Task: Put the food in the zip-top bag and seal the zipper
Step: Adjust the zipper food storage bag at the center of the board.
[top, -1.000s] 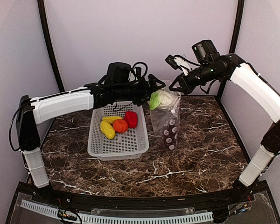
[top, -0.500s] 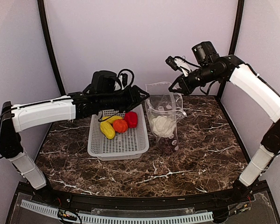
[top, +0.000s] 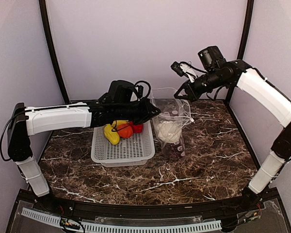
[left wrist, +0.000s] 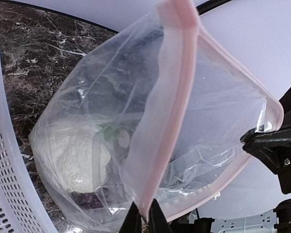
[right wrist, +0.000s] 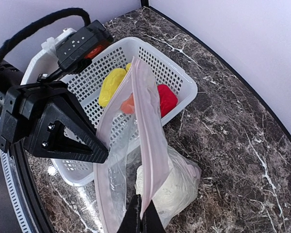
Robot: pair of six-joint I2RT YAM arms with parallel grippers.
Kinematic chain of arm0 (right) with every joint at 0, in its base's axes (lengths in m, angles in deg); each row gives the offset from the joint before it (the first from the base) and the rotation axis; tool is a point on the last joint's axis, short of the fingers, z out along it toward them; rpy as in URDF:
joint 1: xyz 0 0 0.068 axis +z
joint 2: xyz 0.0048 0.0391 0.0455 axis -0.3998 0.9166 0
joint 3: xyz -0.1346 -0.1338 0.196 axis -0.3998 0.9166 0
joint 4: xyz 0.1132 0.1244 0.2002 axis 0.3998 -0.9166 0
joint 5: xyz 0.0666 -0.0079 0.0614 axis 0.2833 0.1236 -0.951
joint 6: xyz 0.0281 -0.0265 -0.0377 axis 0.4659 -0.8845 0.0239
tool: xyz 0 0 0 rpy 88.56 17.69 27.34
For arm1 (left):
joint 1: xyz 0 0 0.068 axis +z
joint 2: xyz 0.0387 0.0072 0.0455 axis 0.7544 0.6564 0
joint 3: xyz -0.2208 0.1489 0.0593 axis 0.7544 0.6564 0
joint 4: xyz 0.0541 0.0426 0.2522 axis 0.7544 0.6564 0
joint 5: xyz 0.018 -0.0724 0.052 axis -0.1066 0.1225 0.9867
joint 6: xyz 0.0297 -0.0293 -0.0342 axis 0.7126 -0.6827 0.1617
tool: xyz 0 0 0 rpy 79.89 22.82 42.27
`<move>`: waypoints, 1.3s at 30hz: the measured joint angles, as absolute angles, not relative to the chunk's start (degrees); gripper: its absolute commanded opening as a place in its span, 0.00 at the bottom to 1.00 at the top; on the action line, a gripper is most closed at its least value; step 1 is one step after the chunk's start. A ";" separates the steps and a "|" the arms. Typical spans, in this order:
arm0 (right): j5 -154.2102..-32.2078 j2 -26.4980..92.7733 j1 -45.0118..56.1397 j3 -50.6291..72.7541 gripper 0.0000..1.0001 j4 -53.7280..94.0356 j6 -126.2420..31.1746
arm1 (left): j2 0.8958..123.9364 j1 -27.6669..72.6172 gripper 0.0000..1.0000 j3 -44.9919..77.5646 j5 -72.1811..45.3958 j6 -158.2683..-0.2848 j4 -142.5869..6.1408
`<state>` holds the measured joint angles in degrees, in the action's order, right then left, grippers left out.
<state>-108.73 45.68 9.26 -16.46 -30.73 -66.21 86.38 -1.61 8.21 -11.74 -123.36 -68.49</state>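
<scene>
Bag [top: 178, 108] stands right of basket [top: 121, 158] (cabbage [top: 169, 131] inside).

The left arm [top: 63, 118] hides parts of the orange and red pieces [top: 126, 130] toward the worktop's far edge. We cannot resolve the grape bunch [top: 175, 148] under the cabbage piece [top: 169, 130]. Each wrist view crops its fingers [left wrist: 133, 224].

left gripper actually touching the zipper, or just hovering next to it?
Touching. Left wrist view: the pink zipper runs down into the left gripper, whose fingertips pinch it with no gap.
</scene>
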 measured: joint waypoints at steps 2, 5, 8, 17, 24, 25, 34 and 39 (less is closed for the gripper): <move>-107.48 45.70 9.04 -16.41 0.00 -30.67 -66.18 | 87.54 -1.57 0.01 6.63 -11.68 -123.12 -67.53; -105.45 46.45 7.68 -17.42 0.00 -30.82 -66.21 | 91.56 -1.37 0.01 -0.38 -11.22 -121.74 -64.64; -103.81 50.45 2.96 -23.01 0.00 -31.15 -66.10 | 97.60 -0.94 0.01 -11.16 -10.10 -118.55 -61.82; -100.24 55.74 -7.60 -38.69 0.00 -30.28 -65.59 | 113.46 1.25 0.01 -38.59 -18.26 -110.11 -62.83; -104.29 43.85 -0.32 -17.62 0.00 -22.76 -66.56 | 112.55 1.18 0.01 -26.28 -22.74 -111.42 -65.32; -104.92 43.67 0.62 -14.10 0.00 -22.19 -66.77 | 112.55 1.18 0.01 -23.00 -23.41 -111.97 -65.47; -108.11 47.36 2.70 -0.33 0.00 -22.28 -67.23 | 110.43 1.08 0.01 -5.63 -25.43 -115.31 -66.83; -111.46 46.21 2.89 -1.83 0.00 -21.95 -67.15 | 104.00 1.03 0.01 -0.14 -26.13 -115.90 -69.93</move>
<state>-111.46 46.21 2.89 -1.83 -21.95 -67.15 104.00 1.03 -0.14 -26.13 -115.90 -69.93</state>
